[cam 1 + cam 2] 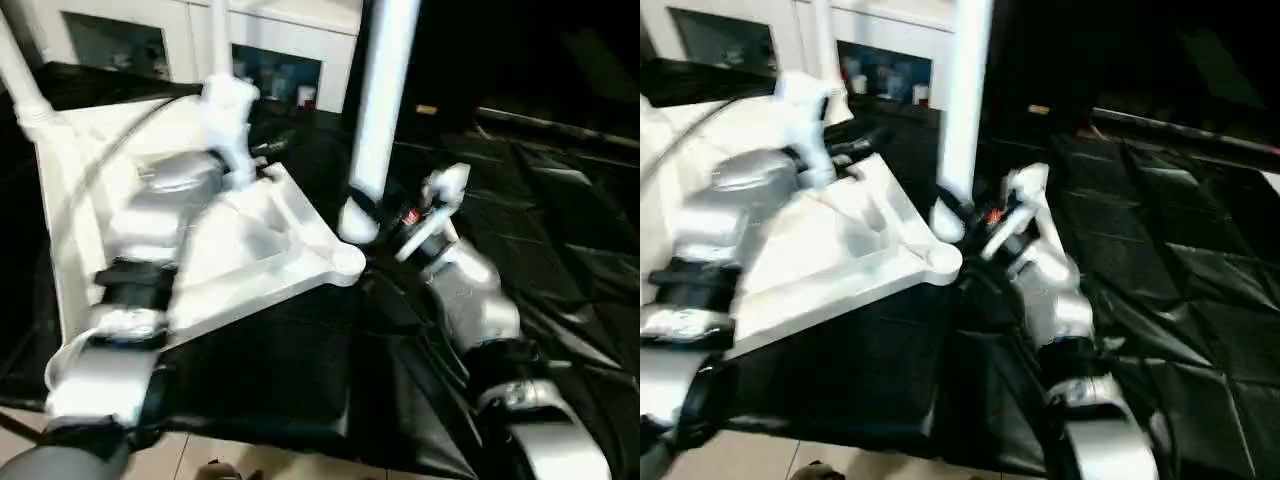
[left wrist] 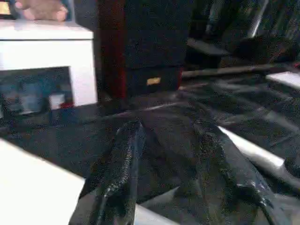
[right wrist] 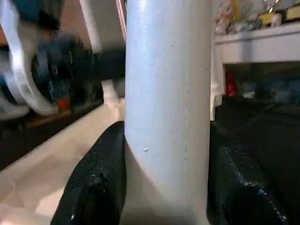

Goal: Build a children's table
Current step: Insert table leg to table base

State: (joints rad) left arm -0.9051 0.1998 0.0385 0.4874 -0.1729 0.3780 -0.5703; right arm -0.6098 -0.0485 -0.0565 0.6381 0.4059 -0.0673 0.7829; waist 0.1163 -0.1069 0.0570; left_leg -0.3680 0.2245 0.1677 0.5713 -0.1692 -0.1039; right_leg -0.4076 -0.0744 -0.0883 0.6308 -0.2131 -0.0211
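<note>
The right hand [image 1: 372, 222] is closed round the lower end of an upright white leg [image 1: 380, 110], a black finger [image 3: 96, 180] pressed to each side of the tube in the right wrist view. The leg's top is cut off by the upper edge of the head views, and its foot shows just below the hand, not sitting in a socket. Just beside that hand, toward the robot's left, the nearest round corner socket [image 1: 346, 261] of the white tabletop [image 1: 262, 250] is seen; the tabletop lies ribbed side up on the black-draped surface [image 1: 560, 230].

The left hand [image 2: 173, 183] is seen with its fingers [image 2: 115, 180] parted and nothing between them, only black cloth beyond. A white edge crosses beneath them, blurred; it is taken for the tabletop, but contact cannot be judged. In the head views this hand is smeared by motion over the tabletop's far side.

Behind the left hand a second leg [image 1: 222, 45] stands, its top cropped. A third leg [image 1: 20, 70] stands at the far left corner, partly out of frame.
</note>
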